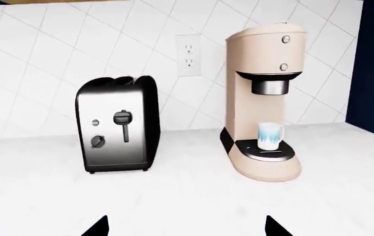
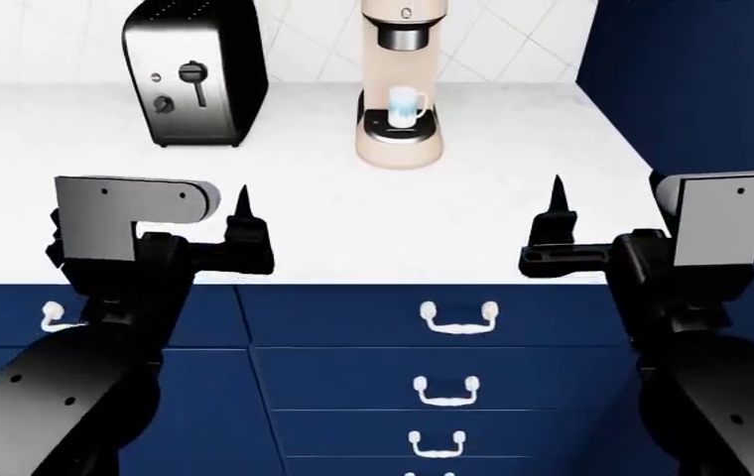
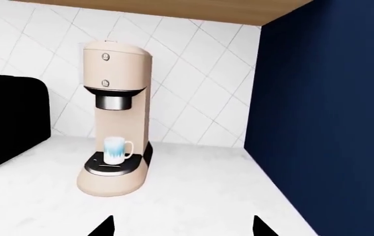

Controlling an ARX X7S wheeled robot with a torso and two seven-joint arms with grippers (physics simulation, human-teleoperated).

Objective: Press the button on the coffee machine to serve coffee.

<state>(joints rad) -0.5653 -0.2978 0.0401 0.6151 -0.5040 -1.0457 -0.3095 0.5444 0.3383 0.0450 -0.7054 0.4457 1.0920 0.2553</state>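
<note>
Standing upright, the coffee machine faces the robot — both arms' fingers wide.

Legible text: none observed | coffee machine: no brand, label or numerals, buttons unmarked | toaster: dial and lever carried no readable marks | mug: blue-white pattern only, no lettering

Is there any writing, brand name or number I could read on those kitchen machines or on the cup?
None can be read.
Coffee machine: two plain round buttons, no lettering.
Toaster: lever and knob, no legible marks.
Mug: blue-white pattern only, no words.
</note>
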